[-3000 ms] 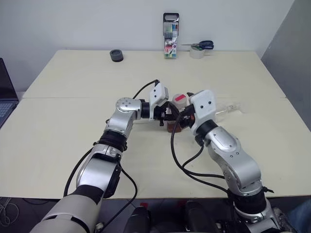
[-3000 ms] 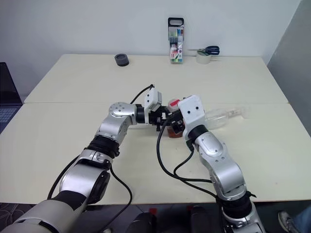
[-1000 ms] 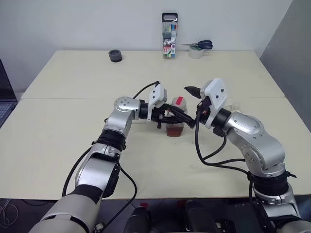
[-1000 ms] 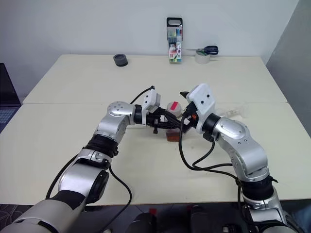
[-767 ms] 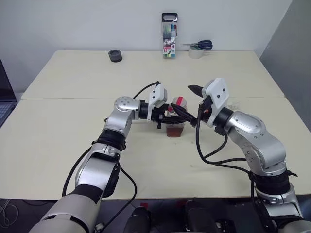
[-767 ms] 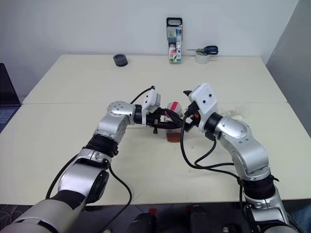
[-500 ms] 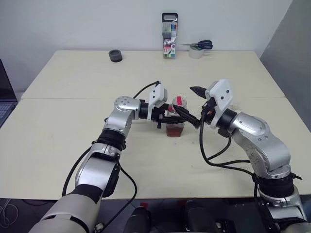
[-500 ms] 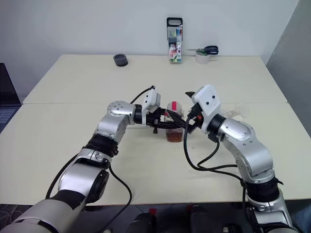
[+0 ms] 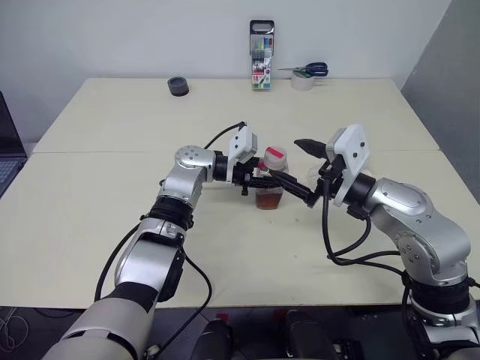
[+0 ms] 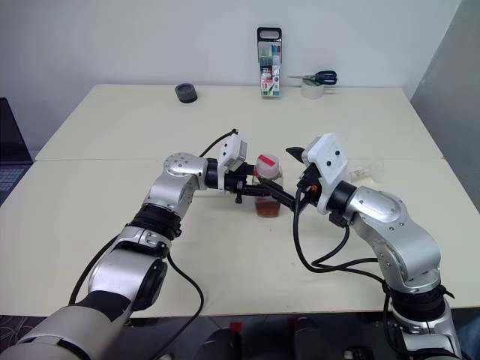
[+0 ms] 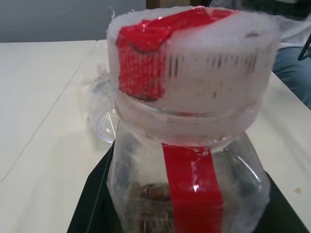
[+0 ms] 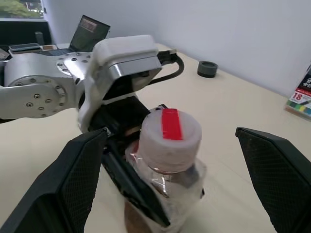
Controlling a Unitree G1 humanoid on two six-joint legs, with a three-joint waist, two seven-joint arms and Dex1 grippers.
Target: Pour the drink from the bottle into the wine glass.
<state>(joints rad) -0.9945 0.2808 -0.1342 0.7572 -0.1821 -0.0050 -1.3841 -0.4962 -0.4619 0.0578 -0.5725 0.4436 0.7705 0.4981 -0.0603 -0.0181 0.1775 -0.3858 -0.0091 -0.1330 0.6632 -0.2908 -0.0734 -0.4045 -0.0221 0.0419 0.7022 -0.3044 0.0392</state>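
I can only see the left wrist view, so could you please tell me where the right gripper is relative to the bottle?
Observer: The right gripper is open, with one finger on each side of the bottle at cap height, not touching it.
Operator: Thank you. And where is the wine glass, please?
Observer: The wine glass lies on its side on the table, just beyond the right arm.

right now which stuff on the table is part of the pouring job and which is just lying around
Part of the job:
bottle, held by the left gripper
drink in its bottom
wine glass, lying on its side
right gripper, open

Lying about:
marker pack
scissors
tape roll
black ring
laptop
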